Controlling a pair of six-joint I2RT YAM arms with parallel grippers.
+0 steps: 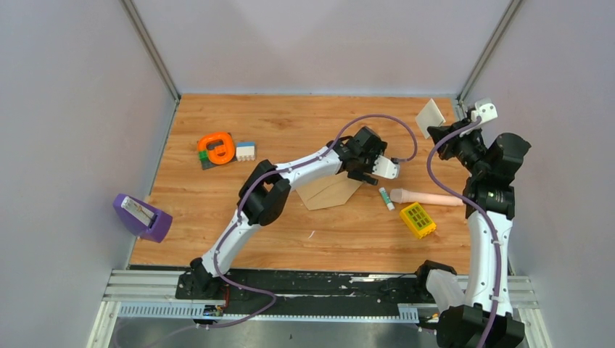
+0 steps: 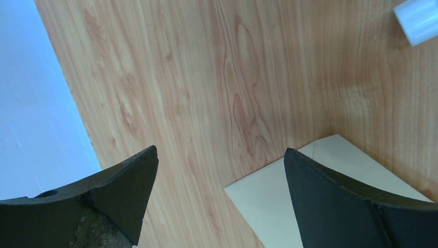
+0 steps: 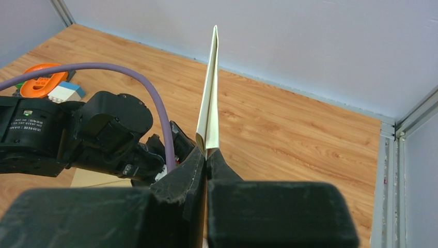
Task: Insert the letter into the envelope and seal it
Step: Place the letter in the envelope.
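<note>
The envelope (image 1: 330, 192) lies flat on the wooden table (image 1: 304, 243), a tan kraft shape with one pointed end towards the right, partly covered by the left arm's forearm; the left gripper (image 2: 221, 152) hangs over the envelope's far right edge with its two dark fingers (image 2: 129, 186) spread wide and nothing between them; in the left wrist view bare wood shows in the gap, and the corner of a pale flat sheet (image 2: 268, 199) lies beside the right-hand finger, though that view does not settle whether it is the envelope; the letter (image 3: 210, 103) is off the table, well to the far right of the envelope and near the back corner of the enclosure; the right gripper (image 3: 206, 152) has its jaws pressed together on the letter's lower edge, so the cream sheet stands upright and edge-on above the fingers, folded or doubled where it is pinched; just right of the envelope lies a small glue stick (image 1: 386, 197), and beyond it a pinkish cylinder (image 1: 428, 196) and a yellow gridded block (image 1: 418, 220); to the far left of the envelope sit an orange and green toy (image 1: 217, 148) and a white and blue brick (image 1: 245, 151); well to the envelope's left, at the table's edge, stands a purple box (image 1: 141, 216).
</note>
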